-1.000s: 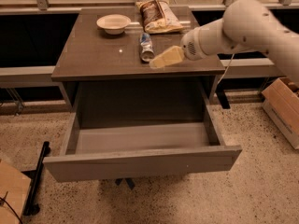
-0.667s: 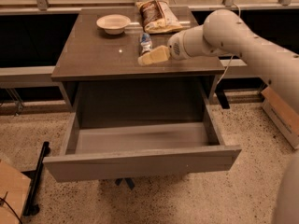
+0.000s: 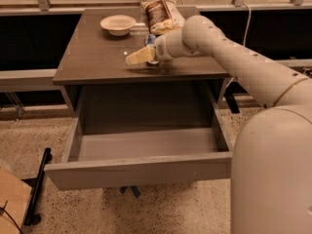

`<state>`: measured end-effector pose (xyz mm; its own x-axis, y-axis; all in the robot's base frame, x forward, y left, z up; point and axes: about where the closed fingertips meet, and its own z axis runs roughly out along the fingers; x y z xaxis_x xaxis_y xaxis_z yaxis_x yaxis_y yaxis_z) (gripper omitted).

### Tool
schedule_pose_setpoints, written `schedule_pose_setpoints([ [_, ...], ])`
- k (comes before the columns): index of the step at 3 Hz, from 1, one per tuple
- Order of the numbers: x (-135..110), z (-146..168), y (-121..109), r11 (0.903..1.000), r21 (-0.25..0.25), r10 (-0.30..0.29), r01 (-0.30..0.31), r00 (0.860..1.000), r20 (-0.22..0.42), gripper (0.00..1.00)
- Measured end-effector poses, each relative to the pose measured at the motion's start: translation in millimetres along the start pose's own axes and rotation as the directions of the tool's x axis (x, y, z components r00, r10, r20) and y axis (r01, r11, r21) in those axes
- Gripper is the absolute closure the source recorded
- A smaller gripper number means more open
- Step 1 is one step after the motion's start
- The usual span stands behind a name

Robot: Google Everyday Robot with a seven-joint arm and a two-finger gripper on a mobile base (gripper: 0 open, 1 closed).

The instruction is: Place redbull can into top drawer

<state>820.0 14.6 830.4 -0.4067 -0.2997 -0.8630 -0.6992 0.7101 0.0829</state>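
The redbull can point(image 3: 150, 38) lies on the brown cabinet top point(image 3: 97, 57), mostly hidden behind my gripper; only a bit of blue and silver shows. My gripper point(image 3: 138, 57) is low over the cabinet top, directly in front of the can and pointing left, with the white arm reaching in from the right. The top drawer point(image 3: 141, 170) is pulled fully open below the top. Its light grey inside point(image 3: 146, 143) holds nothing.
A white bowl point(image 3: 118, 23) sits at the back left of the cabinet top. A brown-and-yellow snack bag point(image 3: 163, 15) lies at the back, just behind the can. My arm's large white body point(image 3: 273, 179) fills the lower right. A cardboard box point(image 3: 12, 204) stands on the floor at lower left.
My arm has swung left across the cabinet top. The gripper has moved from the right of the can to in front of it and now covers most of it.
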Motion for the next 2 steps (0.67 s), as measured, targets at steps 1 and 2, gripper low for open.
schedule_pose_setpoints([
  [1, -6.7, 4.1, 2.9, 0.9972, 0.06, -0.042, 0.044, 0.998, -0.039, 0.26],
  [2, -7.6, -5.6, 8.2, 0.9884, 0.112, -0.093, 0.103, 0.992, -0.088, 0.49],
])
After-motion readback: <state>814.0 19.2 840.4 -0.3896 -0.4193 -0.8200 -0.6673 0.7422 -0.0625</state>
